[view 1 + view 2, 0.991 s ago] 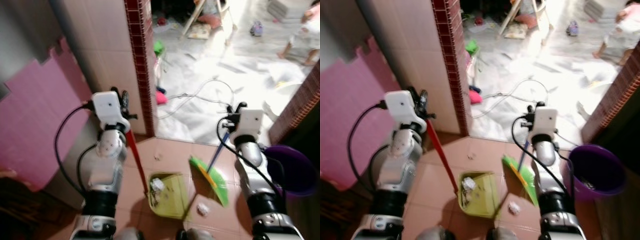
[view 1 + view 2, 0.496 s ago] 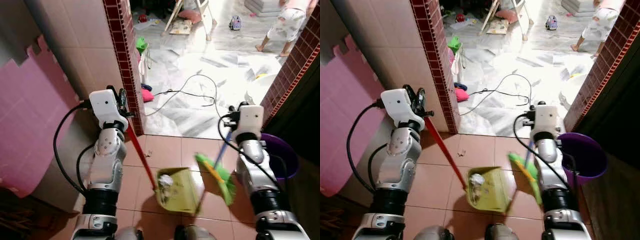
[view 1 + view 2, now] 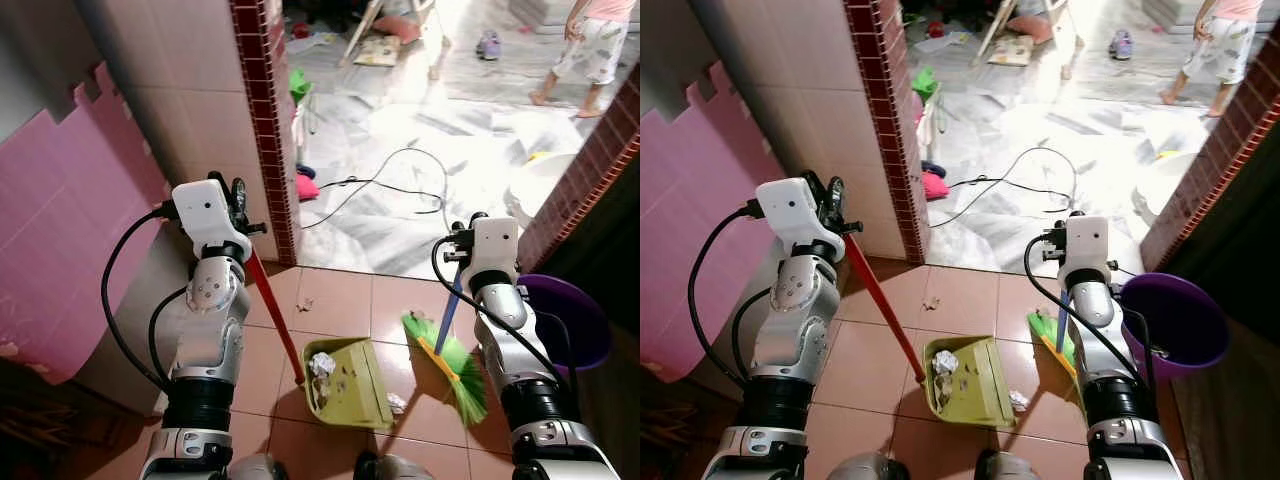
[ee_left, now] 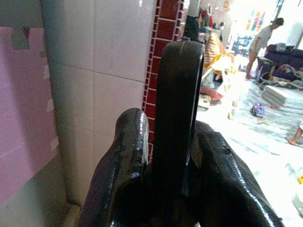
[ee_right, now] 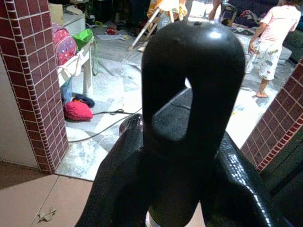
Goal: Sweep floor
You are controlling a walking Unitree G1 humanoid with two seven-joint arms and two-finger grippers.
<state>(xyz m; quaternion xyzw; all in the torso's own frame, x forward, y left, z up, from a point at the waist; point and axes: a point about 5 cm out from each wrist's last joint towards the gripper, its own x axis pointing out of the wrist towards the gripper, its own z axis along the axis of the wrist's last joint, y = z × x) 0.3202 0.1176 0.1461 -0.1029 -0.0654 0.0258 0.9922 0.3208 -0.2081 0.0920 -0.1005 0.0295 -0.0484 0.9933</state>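
Dustpan (image 3: 338, 373), yellow-green and holding crumpled scraps, rests on the terracotta tile floor (image 3: 330, 300), its red handle (image 3: 272, 310) clamped in the left pincer (image 3: 240, 205). The right pincer (image 3: 462, 232) grips the blue-handled green broom (image 3: 452, 362), whose bristles have swung farther right of the pan than half a second ago. A paper scrap (image 3: 396, 402) lies between them, a purple bucket (image 3: 578, 320) beside.
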